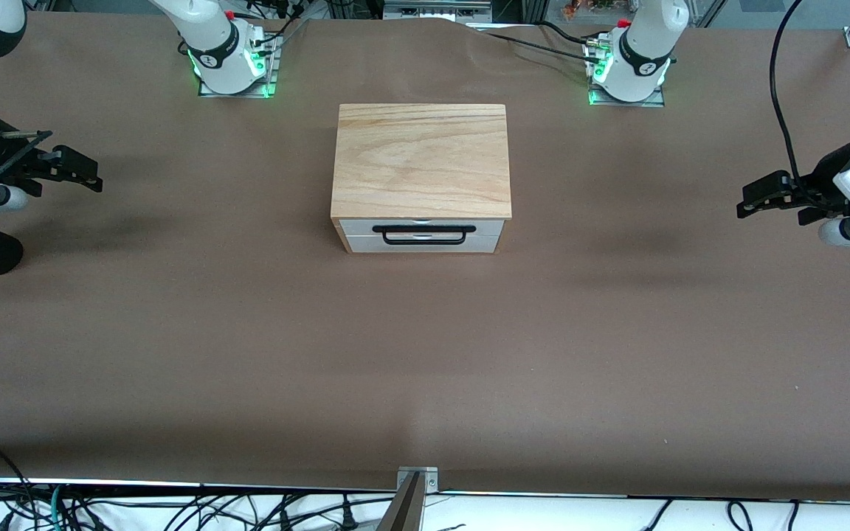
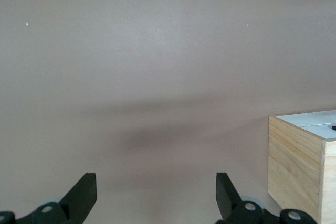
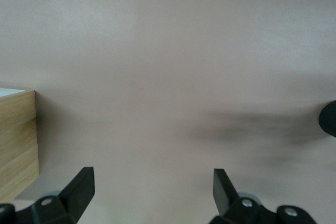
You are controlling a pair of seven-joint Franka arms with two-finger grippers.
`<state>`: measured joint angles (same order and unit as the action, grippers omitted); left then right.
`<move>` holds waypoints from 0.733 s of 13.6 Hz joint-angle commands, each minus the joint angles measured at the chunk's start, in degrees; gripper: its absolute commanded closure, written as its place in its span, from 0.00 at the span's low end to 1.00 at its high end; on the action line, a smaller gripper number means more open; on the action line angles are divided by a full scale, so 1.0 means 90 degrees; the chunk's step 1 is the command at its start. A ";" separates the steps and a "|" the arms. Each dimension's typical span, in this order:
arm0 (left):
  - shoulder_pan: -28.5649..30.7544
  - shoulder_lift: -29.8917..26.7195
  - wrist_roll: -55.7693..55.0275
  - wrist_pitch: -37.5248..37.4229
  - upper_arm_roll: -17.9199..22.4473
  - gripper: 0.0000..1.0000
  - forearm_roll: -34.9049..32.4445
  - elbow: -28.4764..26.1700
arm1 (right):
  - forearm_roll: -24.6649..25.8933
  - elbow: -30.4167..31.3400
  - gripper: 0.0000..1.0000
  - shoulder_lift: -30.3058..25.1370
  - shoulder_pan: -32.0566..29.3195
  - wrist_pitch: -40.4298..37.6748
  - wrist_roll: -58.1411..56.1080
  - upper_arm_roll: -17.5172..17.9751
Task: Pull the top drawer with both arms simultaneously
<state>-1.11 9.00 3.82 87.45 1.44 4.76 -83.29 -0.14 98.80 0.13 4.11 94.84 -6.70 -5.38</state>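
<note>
The top drawer [image 1: 360,226] sits shut in the light wood cabinet [image 1: 421,158] at the table's middle. Only its white front panel and black wire loop handle [image 1: 423,229] show, facing the front camera. My left gripper [image 1: 744,203] is open and empty above the table at the left arm's end, well apart from the cabinet. My right gripper [image 1: 95,175] is open and empty at the right arm's end, also well apart. The left wrist view shows the open left gripper [image 2: 156,192] and a cabinet corner [image 2: 296,166]. The right wrist view shows the open right gripper [image 3: 152,187] and the cabinet's side [image 3: 18,140].
A second white drawer front [image 1: 366,244] lies under the top one. The brown table [image 1: 425,354] stretches wide round the cabinet. The arm bases [image 1: 229,55] [image 1: 628,66] stand at the edge farthest from the front camera. Cables [image 1: 174,509] hang below the nearest edge.
</note>
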 commanded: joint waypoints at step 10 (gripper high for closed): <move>-0.0013 0.0113 0.0142 -0.0048 -0.0004 0.00 -0.0099 0.0222 | -0.0072 -0.0128 0.00 -0.0014 -0.0007 -0.0127 -0.0086 0.0031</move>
<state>-1.12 9.01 3.82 87.45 1.44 4.76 -83.29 -0.14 98.60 0.13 4.14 94.84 -6.71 -5.20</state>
